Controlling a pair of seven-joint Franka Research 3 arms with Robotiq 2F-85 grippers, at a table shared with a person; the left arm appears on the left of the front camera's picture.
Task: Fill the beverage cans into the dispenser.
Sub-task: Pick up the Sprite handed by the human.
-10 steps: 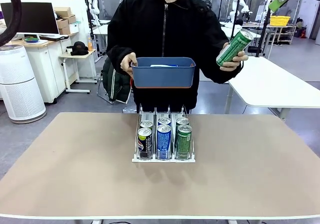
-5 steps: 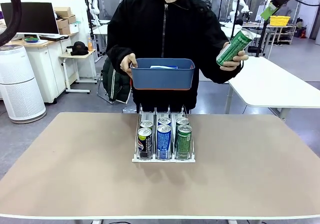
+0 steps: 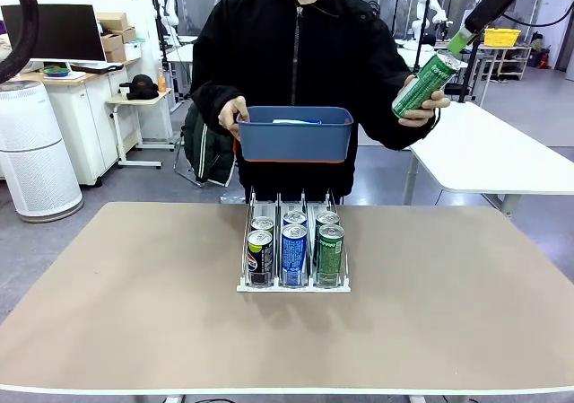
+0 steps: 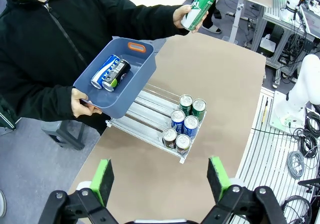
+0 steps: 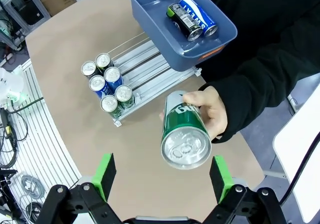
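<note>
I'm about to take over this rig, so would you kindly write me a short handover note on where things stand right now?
Left gripper: open, empty.
Right gripper: open, empty, facing the green can that the person's hand holds out.
Blue bin, held in the person's other hand: a blue-and-white can and a dark can.
Dispenser: six cans loaded, two per lane.
To do: take the green can, load it, then the two from the bin.
</note>
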